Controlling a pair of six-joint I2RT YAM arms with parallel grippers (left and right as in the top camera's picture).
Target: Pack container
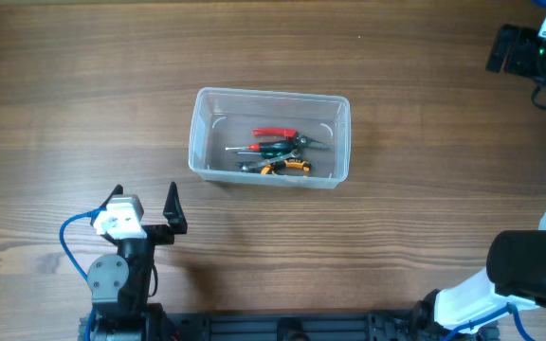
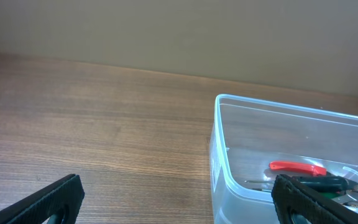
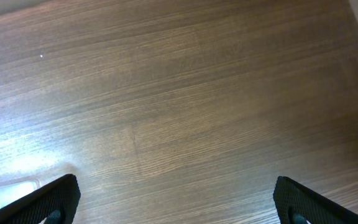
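tools [image 1: 278,152] lie inside the container [image 1: 271,92] on the bench [image 1: 64,95], so packing looks done; left fingers [image 1: 172,206] and right fingers [image 3: 51,199] hang spread and released, grasping nothing.

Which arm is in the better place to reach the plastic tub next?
Left. The left fingers are open, near the tub and facing it. The right fingers are far off at a corner of the table.
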